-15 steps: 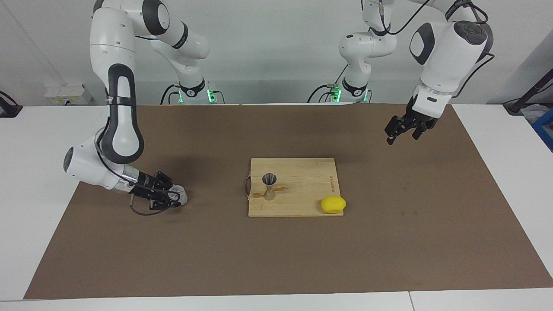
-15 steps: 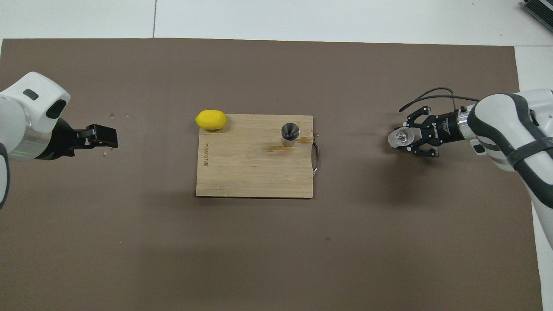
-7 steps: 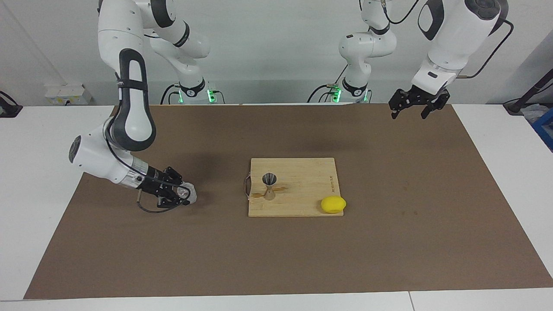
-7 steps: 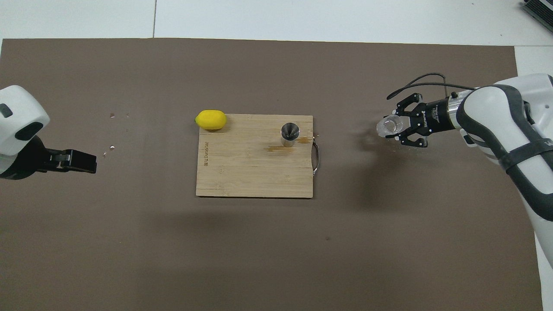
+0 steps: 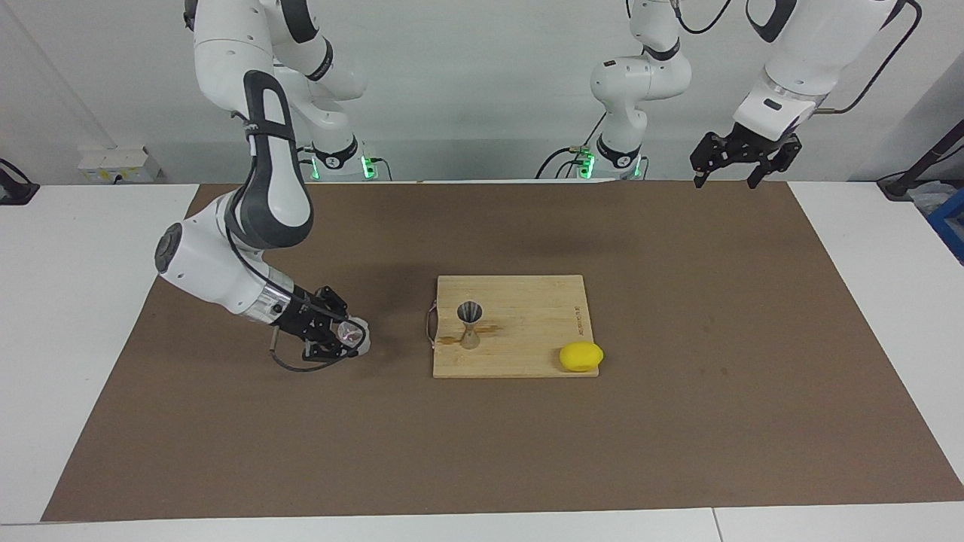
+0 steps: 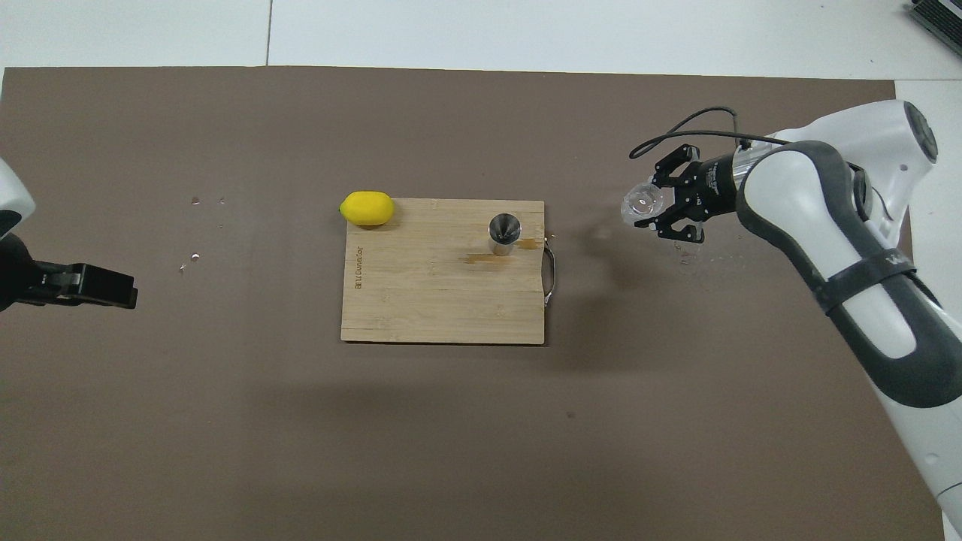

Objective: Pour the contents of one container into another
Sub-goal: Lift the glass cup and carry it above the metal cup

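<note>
The clear glass cup [image 5: 354, 336] [image 6: 642, 204] hangs just above the brown mat, off the cutting board's handle end, toward the right arm's end of the table. My right gripper [image 5: 346, 336] [image 6: 654, 207] is shut on it from the side. The steel jigger [image 5: 470, 325] [image 6: 503, 234] stands upright on the wooden cutting board [image 5: 527, 324] [image 6: 436, 300], near the handle. My left gripper [image 5: 726, 182] [image 6: 113, 285] waits open and empty, high over the mat's edge by the robots at the left arm's end.
A yellow lemon [image 5: 581, 356] [image 6: 367, 208] rests at the board's corner farthest from the robots. A wet stain [image 6: 481, 258] marks the board beside the jigger. Small water drops lie on the mat toward the left arm's end.
My right gripper has carried the cup off the mat and toward the cutting board. My left gripper has risen and drawn back toward the robots, still open.
</note>
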Robot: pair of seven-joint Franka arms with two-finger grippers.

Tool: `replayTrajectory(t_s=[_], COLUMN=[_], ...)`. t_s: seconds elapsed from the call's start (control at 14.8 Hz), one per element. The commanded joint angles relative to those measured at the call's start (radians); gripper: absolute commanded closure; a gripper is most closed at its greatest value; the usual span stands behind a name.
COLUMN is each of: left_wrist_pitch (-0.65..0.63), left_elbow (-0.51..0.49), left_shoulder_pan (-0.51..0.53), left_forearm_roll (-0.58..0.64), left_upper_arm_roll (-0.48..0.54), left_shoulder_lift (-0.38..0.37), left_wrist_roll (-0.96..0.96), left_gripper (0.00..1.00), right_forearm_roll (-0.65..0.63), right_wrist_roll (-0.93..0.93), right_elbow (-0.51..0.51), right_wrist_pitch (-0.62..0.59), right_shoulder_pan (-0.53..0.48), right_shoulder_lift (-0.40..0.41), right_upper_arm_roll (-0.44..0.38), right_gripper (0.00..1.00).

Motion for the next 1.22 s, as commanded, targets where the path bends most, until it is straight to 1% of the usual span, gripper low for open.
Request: replayTrajectory(t_s=[0.0,0.14,0.34,0.54,0.68,0.75,0.88,1.15], left_wrist_pitch=[-0.018,-0.021,-0.027,-0.021,-0.023,-0.023,-0.02,-0.012], left_elbow=[0.014,0.012,0.015,0.015,0.015,0.015,0.017,0.014], left_shoulder_pan=[0.01,-0.007,-0.103,-0.082,-0.045,-0.042,-0.042,-0.042], left_forearm_roll=[0.017,0.017,0.017,0.019,0.017,0.017,0.017,0.017], left_upper_arm_roll=[-0.006,0.003,0.101,0.094,0.052,0.051,0.049,0.049], left_shoulder_lift=[0.001,0.001,0.001,0.003,0.003,0.003,0.003,0.001], left_wrist_roll=[0.016,0.015,0.015,0.016,0.016,0.018,0.016,0.016], left_gripper=[0.0,0.0,0.0,0.0,0.0,0.0,0.0,0.0], right_forearm_roll=[-0.08,-0.157,-0.225,-0.306,-0.395,-0.418,-0.473,-0.651], right_wrist_roll=[0.129,0.218,0.341,0.443,0.508,0.525,0.533,0.537], right_elbow=[0.038,0.072,0.113,0.164,0.184,0.193,0.202,0.222], right_wrist_pitch=[0.015,0.015,0.017,0.015,0.014,0.014,0.012,-0.023], right_shoulder_pan=[0.056,0.099,0.161,0.22,0.262,0.274,0.308,0.365], right_shoulder_lift=[-0.006,0.003,0.022,0.042,0.051,0.054,0.056,0.056], right_upper_arm_roll=[-0.001,0.001,0.001,0.001,0.001,0.001,0.001,0.001], right_gripper=[1.0,1.0,1.0,1.0,1.0,1.0,1.0,1.0])
